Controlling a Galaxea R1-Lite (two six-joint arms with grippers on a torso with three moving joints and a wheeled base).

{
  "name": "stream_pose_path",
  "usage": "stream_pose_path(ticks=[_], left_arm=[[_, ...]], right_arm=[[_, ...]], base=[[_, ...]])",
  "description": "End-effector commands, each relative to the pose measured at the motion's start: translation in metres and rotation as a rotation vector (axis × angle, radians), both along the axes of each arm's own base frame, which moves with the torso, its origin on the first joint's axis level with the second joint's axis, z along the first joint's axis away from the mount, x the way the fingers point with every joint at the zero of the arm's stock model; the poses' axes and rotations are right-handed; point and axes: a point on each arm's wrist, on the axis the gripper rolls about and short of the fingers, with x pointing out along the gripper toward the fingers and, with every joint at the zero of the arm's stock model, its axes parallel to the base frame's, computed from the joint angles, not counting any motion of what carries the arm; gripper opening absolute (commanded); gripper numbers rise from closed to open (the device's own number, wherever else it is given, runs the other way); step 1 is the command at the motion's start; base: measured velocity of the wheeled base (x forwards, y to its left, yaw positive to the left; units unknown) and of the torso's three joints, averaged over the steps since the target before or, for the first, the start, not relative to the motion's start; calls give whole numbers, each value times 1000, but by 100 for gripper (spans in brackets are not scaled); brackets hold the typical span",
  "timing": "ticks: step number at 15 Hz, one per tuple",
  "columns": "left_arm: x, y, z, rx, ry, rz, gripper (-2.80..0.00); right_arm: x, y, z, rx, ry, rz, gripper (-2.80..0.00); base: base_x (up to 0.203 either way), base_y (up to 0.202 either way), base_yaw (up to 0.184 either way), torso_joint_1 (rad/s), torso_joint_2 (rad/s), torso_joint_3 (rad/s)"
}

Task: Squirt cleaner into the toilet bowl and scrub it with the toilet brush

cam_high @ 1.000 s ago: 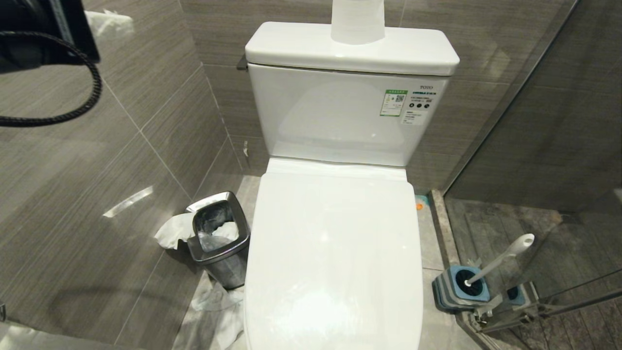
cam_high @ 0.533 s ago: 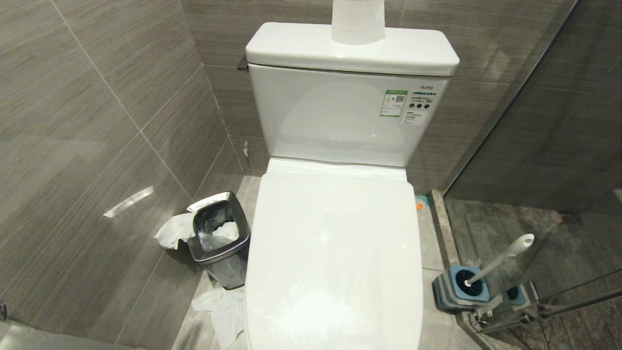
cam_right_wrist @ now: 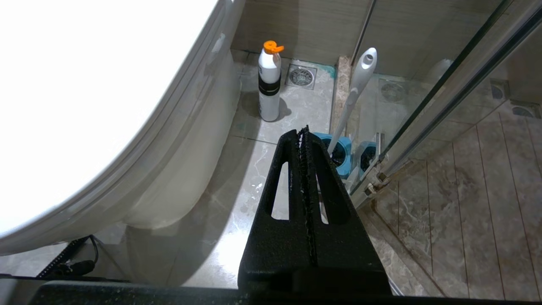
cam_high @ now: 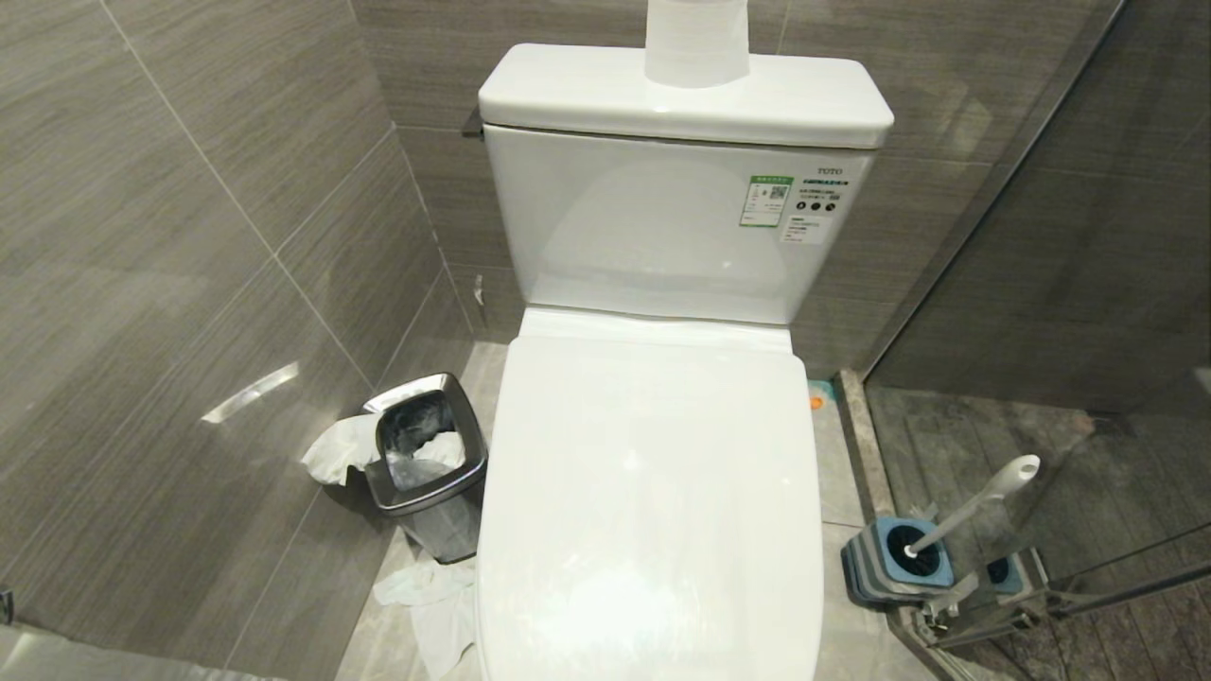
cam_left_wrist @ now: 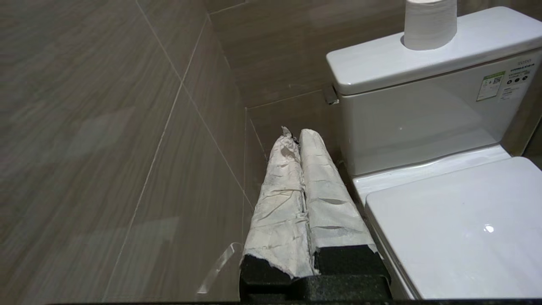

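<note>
White lid [cam_high: 653, 501] is down over the toilet bowl, so you can't see or reach the bowl itself yet; your judgement call should be that the lid has to come up before any squirting or scrubbing. What changed: a second ago the left arm with its black cable filled the head view's top left corner, now it's out of that view entirely, and nothing else there has shifted. The left end effector [cam_left_wrist: 296, 135] shows only in its own wrist view, the paper-wrapped fingers pressed together with nothing between them, hanging beside the tank [cam_left_wrist: 415, 123] near the wall. The right end effector [cam_right_wrist: 303, 131] is also closed and empty, low beside the toilet. That right wrist view gives you what the head view doesn't: the cleaner [cam_right_wrist: 269, 84] standing on the floor by the toilet base, orange cap on. The toilet brush [cam_high: 974, 501] sits in its blue holder [cam_high: 894, 563] by the glass, visible in both.
</note>
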Motion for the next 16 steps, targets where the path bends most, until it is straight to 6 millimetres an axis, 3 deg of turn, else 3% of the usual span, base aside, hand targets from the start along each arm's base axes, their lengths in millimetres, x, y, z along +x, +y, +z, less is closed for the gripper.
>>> stream_pose_path(ticks=[1, 5, 16], left_arm=[[-28, 10, -15, -16, -47, 0, -280], [-59, 17, -28, -67, -105, 18, -280], [-84, 8, -49, -175, -129, -46, -280]], right_arm=[[0, 0, 0, 0, 2, 1, -280], [0, 0, 0, 0, 1, 1, -280], [0, 0, 0, 0, 2, 1, -280]], base=[[0, 0, 0, 0, 0, 0], [0, 0, 0, 0, 0, 0], [0, 0, 0, 0, 0, 0]])
